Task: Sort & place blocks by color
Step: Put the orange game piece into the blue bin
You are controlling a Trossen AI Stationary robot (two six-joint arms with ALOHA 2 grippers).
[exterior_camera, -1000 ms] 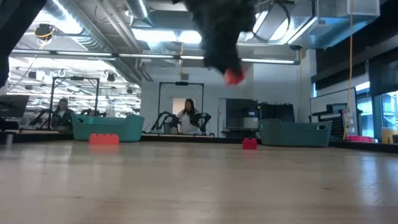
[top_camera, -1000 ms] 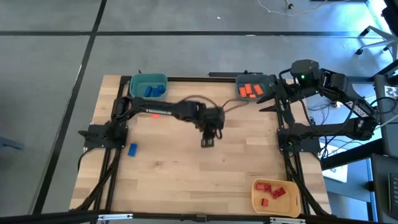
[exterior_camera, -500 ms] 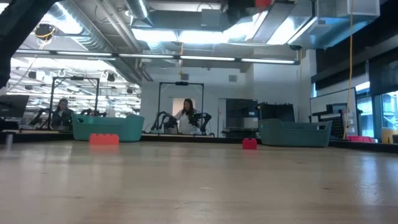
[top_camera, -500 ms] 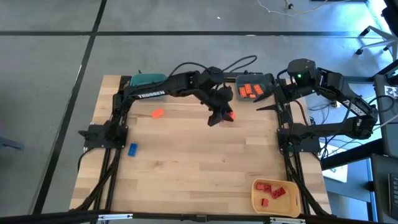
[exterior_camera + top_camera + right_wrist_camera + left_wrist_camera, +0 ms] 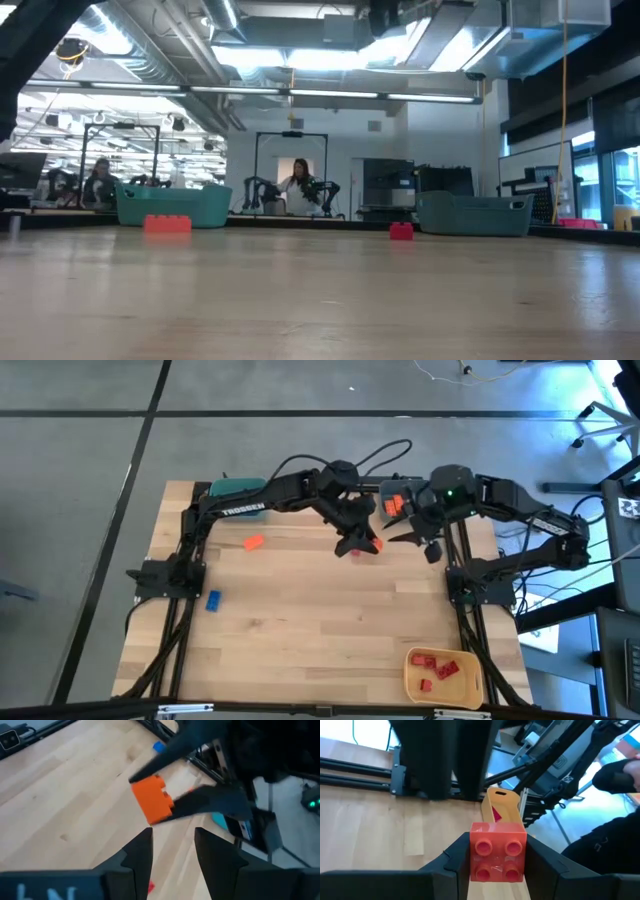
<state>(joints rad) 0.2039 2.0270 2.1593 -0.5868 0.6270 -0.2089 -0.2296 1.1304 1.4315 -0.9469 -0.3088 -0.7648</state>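
The left gripper's (image 5: pixel 497 857) fingers (image 5: pixel 452 860) were clamped on an orange block (image 5: pixel 498 851), held above the worktop (image 5: pixel 300 620) near its far middle. The right gripper (image 5: pixel 172 847) hung close beside it with its fingers (image 5: pixel 140 847) spread apart and nothing between them. An orange block (image 5: pixel 253 543) and a blue block (image 5: pixel 213 600) lay on the worktop's left side. Red blocks (image 5: pixel 435 665) sat in the yellow bin (image 5: pixel 442 678), orange ones (image 5: pixel 394 506) in the grey-blue bin (image 5: pixel 385 488).
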